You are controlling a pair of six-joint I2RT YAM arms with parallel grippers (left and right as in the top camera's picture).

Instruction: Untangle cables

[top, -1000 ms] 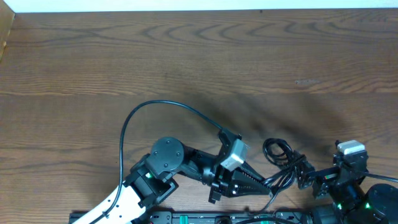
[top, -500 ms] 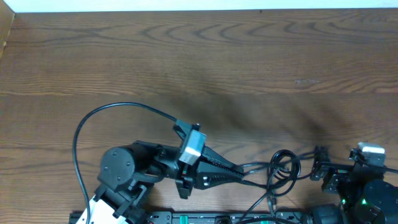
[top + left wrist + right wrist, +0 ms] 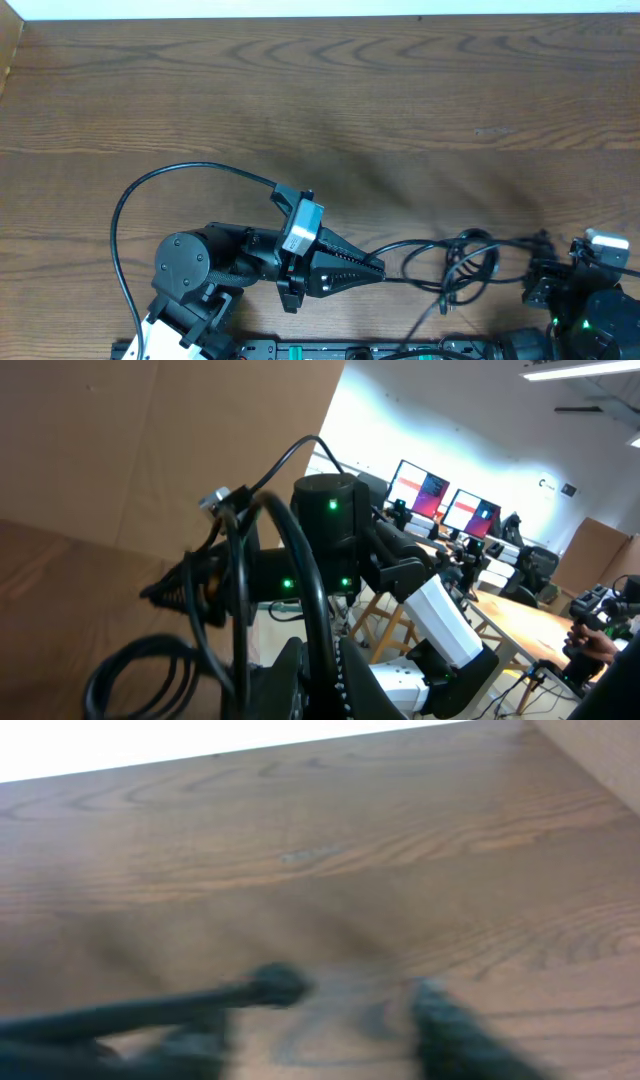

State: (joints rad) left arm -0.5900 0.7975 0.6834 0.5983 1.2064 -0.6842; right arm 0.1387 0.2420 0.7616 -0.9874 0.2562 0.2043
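Black cables (image 3: 470, 268) hang in the air above and near the front edge of the wooden table (image 3: 300, 100), bunched in a small knot of loops between the two arms. One strand runs straight from the knot to the tip of the left gripper (image 3: 378, 271), which points right with its jaws pinched together on that strand. The knot sits well to the right of this tip. In the left wrist view the cables (image 3: 240, 590) arch up close to the lens in dark curves. Another strand leads from the knot to the right gripper (image 3: 538, 272), just beside the loops. The right wrist view is blurred. A dark strand (image 3: 150, 1010) crosses the lower left, and I cannot tell whether those jaws are closed on it.
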